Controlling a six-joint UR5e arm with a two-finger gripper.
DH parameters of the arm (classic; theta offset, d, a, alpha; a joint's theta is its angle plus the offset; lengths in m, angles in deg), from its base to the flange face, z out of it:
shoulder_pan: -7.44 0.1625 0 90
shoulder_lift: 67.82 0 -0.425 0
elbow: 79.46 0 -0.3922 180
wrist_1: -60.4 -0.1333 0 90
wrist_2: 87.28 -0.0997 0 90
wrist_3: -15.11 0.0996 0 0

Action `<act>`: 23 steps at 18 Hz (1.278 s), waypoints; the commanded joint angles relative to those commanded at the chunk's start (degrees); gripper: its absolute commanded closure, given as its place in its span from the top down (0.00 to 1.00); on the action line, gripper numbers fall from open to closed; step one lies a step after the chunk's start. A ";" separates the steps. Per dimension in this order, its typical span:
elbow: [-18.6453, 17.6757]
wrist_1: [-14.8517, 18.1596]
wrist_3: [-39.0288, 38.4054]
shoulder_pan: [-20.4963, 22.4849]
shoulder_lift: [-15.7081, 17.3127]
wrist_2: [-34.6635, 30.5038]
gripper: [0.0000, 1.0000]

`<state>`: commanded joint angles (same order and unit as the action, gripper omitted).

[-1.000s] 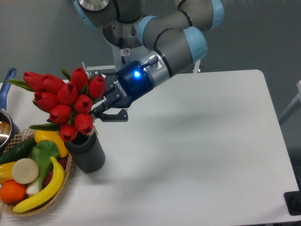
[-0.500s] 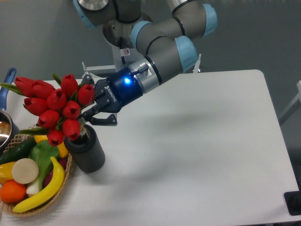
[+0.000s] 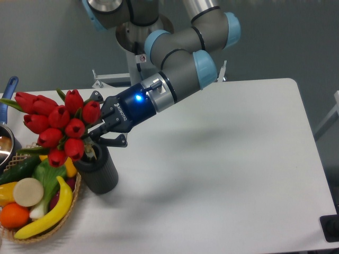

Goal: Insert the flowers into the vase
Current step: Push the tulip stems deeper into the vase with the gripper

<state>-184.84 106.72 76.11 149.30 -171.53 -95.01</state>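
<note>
At left of the fixed camera view, the black two-finger gripper (image 3: 99,130) is clamping the stems of the bunch of red closed tulips with green leaves (image 3: 55,127). Blooms are sitting just left of the fingers, leaning out over the woven basket of fruit (image 3: 32,198). Stem ends are reaching down at the round mouth of the matte black ribbed cylinder vase (image 3: 98,170); how far in they are going cannot be told, blooms hiding it. Vase is standing upright directly below the gripper, touching or just beside the basket edge.

White table (image 3: 222,174) is carrying vase and basket; grey wall behind, grey-and-blue arm (image 3: 180,58) coming down from the top, blue light glowing on the wrist. Blue-handled pot (image 3: 5,127) is poking in at the left edge.

Bunch's long axis is tilting: blooms pointing up-left, stems running down-right toward the vase mouth.
</note>
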 joint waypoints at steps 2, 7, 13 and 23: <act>-0.62 0.00 2.53 0.00 -0.09 0.00 0.05; -3.51 0.00 6.85 -0.09 -0.09 -0.44 0.05; -5.36 0.00 11.42 -0.09 -0.88 -0.53 0.07; -7.91 -0.44 16.95 -0.70 -2.64 -0.88 0.09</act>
<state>-192.75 106.28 93.06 148.59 -174.17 -95.89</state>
